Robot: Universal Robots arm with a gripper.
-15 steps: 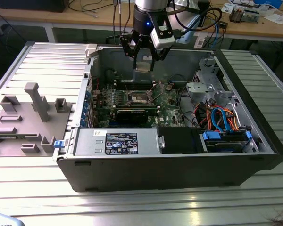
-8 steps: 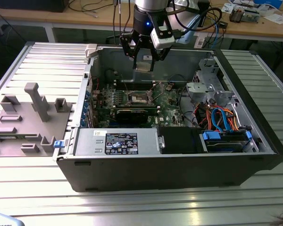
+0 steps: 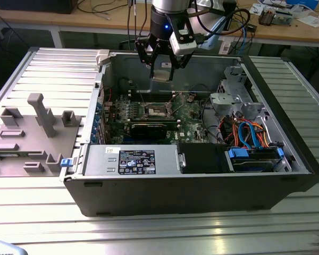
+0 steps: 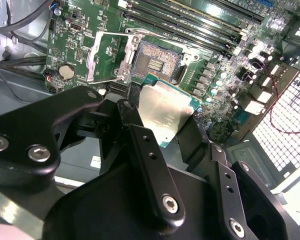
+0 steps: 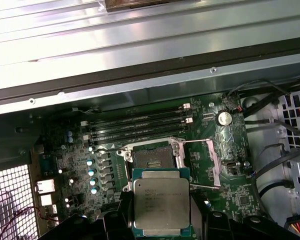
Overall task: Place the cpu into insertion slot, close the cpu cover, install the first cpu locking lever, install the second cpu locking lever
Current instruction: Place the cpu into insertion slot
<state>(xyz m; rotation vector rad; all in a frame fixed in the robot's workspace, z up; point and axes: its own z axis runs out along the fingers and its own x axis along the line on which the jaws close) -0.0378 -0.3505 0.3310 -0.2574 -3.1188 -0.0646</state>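
My gripper (image 3: 162, 68) hangs above the open computer case, shut on the cpu (image 3: 162, 75), a flat square chip with a silver top. In both wrist views the cpu (image 4: 165, 112) (image 5: 161, 200) sits between the black fingers (image 4: 145, 150), held by its edges. Below it, apart from the chip, the insertion slot (image 3: 155, 110) (image 4: 157, 61) (image 5: 152, 158) lies bare on the green board, a dark square with a metal rim. The cpu cover (image 4: 106, 55) (image 5: 200, 162) is swung open beside the slot. A thin lever rod (image 5: 104, 147) stands free by the socket.
Long memory slots (image 5: 135, 125) run beside the socket. A black card (image 3: 149, 128), the power supply (image 3: 133, 159), a drive cage (image 3: 231, 95) and cable bundles (image 3: 244, 133) fill the case. The case walls (image 3: 103, 69) rise around the board. A grey fixture (image 3: 37, 127) lies at the exterior view's left.
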